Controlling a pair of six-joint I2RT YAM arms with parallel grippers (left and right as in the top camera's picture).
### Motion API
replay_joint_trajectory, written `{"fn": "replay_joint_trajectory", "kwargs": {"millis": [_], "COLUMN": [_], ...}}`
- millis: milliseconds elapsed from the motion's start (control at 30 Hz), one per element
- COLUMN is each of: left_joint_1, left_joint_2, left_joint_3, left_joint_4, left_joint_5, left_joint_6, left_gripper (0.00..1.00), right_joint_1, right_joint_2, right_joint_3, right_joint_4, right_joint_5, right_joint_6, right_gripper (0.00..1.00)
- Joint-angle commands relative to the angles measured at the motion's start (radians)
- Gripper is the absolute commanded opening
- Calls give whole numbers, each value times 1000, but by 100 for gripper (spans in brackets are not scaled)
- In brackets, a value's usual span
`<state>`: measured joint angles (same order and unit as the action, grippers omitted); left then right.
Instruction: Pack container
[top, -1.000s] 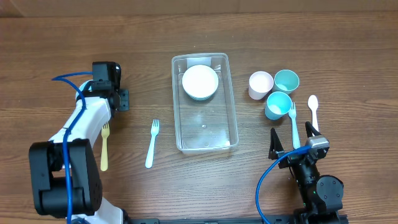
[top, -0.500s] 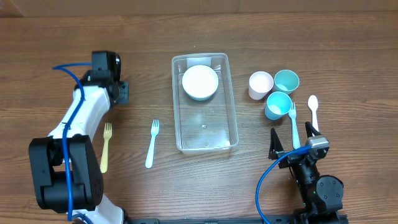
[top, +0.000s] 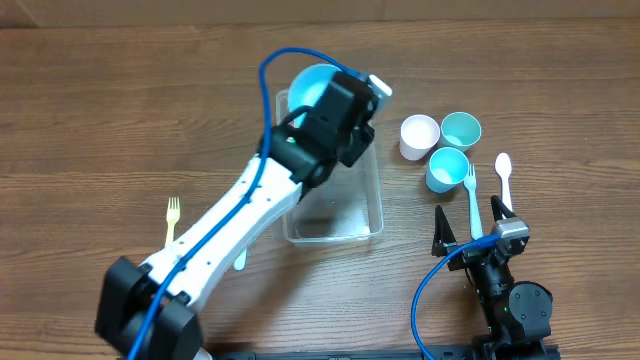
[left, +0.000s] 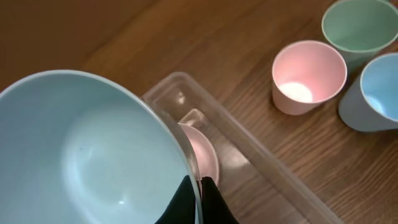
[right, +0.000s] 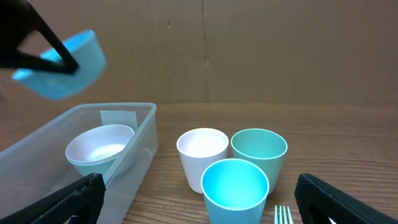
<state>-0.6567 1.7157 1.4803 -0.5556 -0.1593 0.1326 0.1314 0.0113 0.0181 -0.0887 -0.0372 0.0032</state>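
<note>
The container (top: 345, 215) sits mid-table, holding one white bowl (right: 99, 149). We clamp the left gripper (left: 198, 183) on a teal bowl (top: 312, 82) above its far end. The right gripper (top: 469, 228) rests, jaws apart. Cups (top: 447, 170), forks (top: 472, 195) and spoon (top: 504, 175) lie outside, unpacked.

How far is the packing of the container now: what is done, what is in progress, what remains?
Done: a white bowl lies in the container. In hand: the left fingers pinch the rim of a blue bowl above the container. Left, probably: three cups, the forks and spoon, all outside it; the right fingers stand open.
</note>
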Motion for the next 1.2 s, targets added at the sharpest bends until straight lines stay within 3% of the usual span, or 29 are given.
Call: {"fn": "replay_joint_trajectory", "kwargs": {"millis": [0,167,567,600,633,667,733,767,833,933,967,1067,1167], "left_joint_1": [-4,-3,16,22,24,26,28,30,30,48,77,226,399], "left_joint_2": [100,185,188,188,188,188,187,178,156,71,16,-128,-204], "left_joint_3": [14,14,14,14,14,14,18,37,90,254,323,375,375], "left_joint_4": [17,61,30,30,30,31,45,40,4,-161,-269,-483,-576], "left_joint_5": [19,18,-54,-53,-53,-53,-53,-59,-84,-157,-222,-293,-209], "left_joint_6": [25,25,25,25,25,25,25,24,11,-131,-257,-530,-586], "left_gripper": [4,4,6,9,21,52,93,98,98,99,100,100,100], "right_joint_1": [-4,-4,-4,-4,-4,-4,-4,-4,-4,-4,-4,-4,-4], "right_joint_2": [-6,-6,-6,-6,-6,-4,-3,-3,-3,-3,-3,-3,-3], "right_joint_3": [-10,-10,-10,-10,-10,-10,-10,-10,-10,-10,-10,-10,-10], "right_joint_4": [8,8,8,8,8,8,8,8,8,8,8,8,8], "right_joint_5": [-2,-2,-2,-2,-2,-2,-2,-2,-2,-2,-2,-2,-2], "right_joint_6": [-4,-4,-4,-4,-4,-4,-4,-4,-4,-4,-4,-4,-4], "right_gripper": [100,100,100,100,100,100,100,100,100,100,100,100,100]}}
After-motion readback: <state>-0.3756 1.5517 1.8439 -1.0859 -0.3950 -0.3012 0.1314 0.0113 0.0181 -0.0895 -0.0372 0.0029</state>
